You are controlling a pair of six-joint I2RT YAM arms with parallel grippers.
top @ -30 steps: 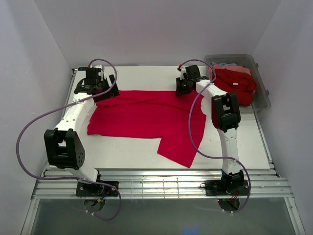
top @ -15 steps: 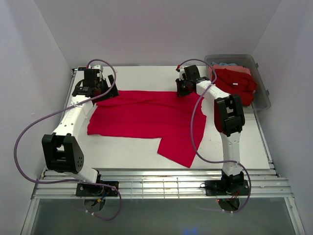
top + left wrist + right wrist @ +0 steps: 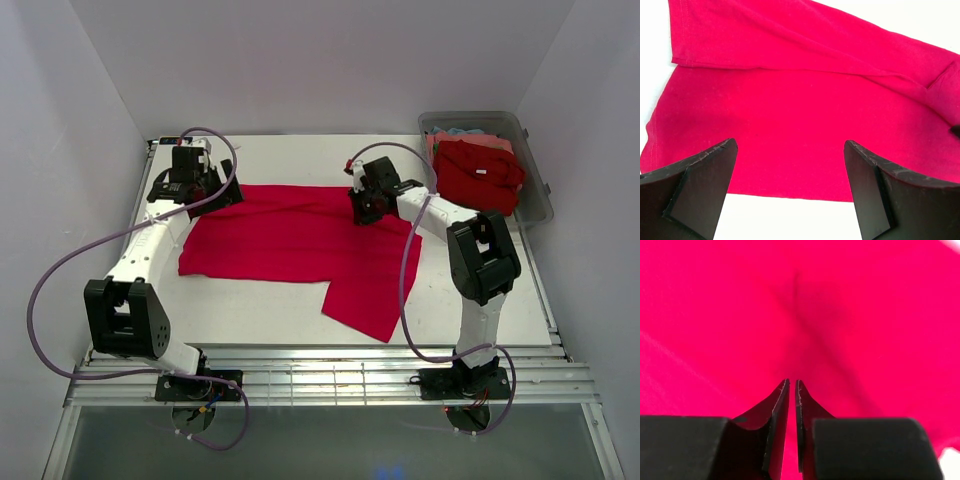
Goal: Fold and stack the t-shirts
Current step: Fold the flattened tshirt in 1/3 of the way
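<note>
A red t-shirt [image 3: 290,235] lies spread flat on the white table, with one flap hanging toward the near edge. My left gripper [image 3: 192,188] is open over the shirt's far left edge; in the left wrist view its jaws [image 3: 790,145] stand wide apart above the red cloth [image 3: 800,100] and a strip of bare table. My right gripper [image 3: 365,205] is over the shirt's far right part. In the right wrist view it [image 3: 792,382] is pinched shut, with red cloth [image 3: 865,315] filling the view and showing in the thin slit between the jaws.
A clear plastic bin [image 3: 541,203] stands at the far right of the table and holds a pile of red shirts [image 3: 480,170] with a light blue one behind. White walls close in the table on the left, back and right.
My right gripper has moved left and nearer, from the shirt's far right corner onto the shirt. My left gripper has barely moved at the far left edge.
</note>
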